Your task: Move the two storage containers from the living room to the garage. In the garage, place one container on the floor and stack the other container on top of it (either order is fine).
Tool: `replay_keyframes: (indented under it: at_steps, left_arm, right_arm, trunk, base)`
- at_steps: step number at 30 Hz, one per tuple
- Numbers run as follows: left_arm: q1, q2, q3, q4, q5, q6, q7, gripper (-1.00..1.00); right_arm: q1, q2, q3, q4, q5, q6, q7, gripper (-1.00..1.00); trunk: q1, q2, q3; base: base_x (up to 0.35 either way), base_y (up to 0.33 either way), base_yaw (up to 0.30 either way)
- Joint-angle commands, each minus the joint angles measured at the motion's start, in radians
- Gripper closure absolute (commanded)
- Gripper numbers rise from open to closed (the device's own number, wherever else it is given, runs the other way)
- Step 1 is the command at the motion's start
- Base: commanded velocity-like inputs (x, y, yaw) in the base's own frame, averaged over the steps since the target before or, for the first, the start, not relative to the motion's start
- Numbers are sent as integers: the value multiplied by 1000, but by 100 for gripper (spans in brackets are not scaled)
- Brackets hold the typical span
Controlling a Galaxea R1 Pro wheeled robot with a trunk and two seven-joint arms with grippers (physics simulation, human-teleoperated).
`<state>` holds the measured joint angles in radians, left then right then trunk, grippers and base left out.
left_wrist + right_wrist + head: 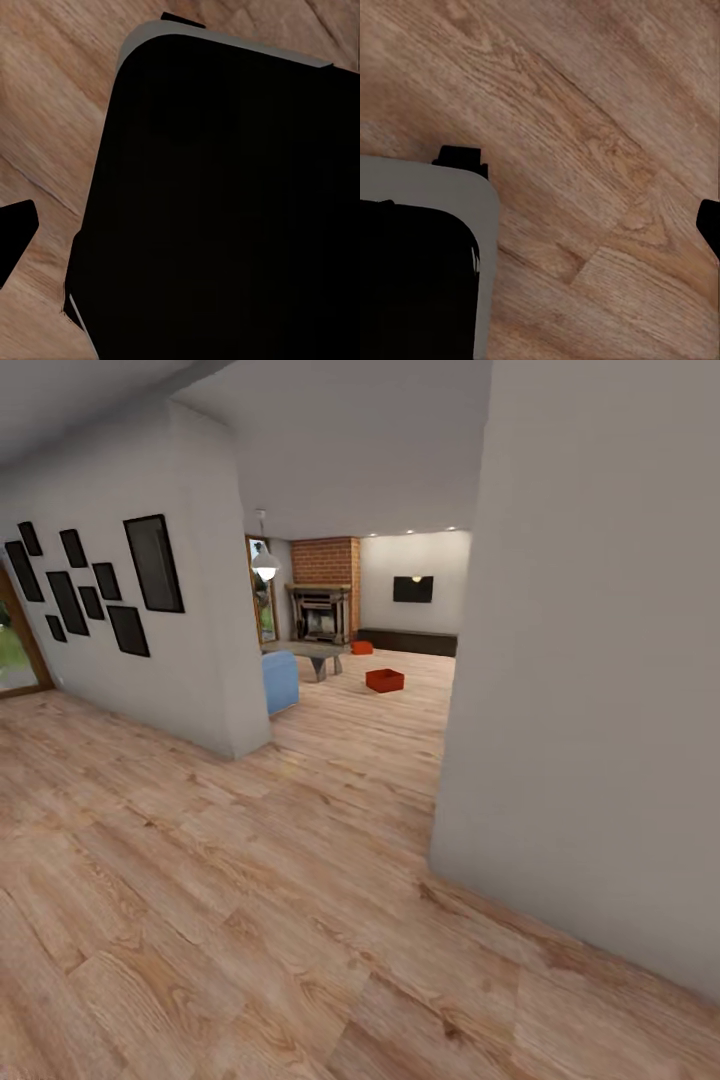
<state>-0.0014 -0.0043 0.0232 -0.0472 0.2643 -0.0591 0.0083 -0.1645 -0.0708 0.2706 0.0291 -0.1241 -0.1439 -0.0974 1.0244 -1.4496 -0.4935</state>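
Far down the hallway, past a grey wall on the right, the living room opens with two orange bins on its wood floor.

Nearer bin [384,680] sits on the light plank floor [250,920] in the middle of the room; the farther bin [362,647] lies beyond it, close to the brick fireplace [324,595] and just right of the low coffee table [312,655]. A blue sofa [280,680] edge shows at the left, behind the corner of a wall hung with dark picture frames [152,564]. A dark screen [413,589] hangs on the far wall above a long low cabinet [408,641]. Both wrist views look down on wood planks and a dark rounded robot body [225,202]; whether either tool is apart or together cannot be told.
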Motion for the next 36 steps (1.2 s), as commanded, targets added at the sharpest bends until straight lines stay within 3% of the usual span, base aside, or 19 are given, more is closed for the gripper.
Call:
replay_keyframes:
  at_steps: [1, 36]
  left_arm:
    - [0, 0, 2, 0, 3, -2, 1, -100]
    - [0, 0, 2, 0, 4, -3, 1, -100]
  right_arm:
    - [-1, 0, 9, 3, -10, -6, 0, -100]
    - [-1, -3, 10, 3, -9, -5, 0, -100]
  trunk:
    - [1, 0, -1]
    - [1, 0, -2]
  base:
    - [324, 0, 243]
    - [324, 0, 12]
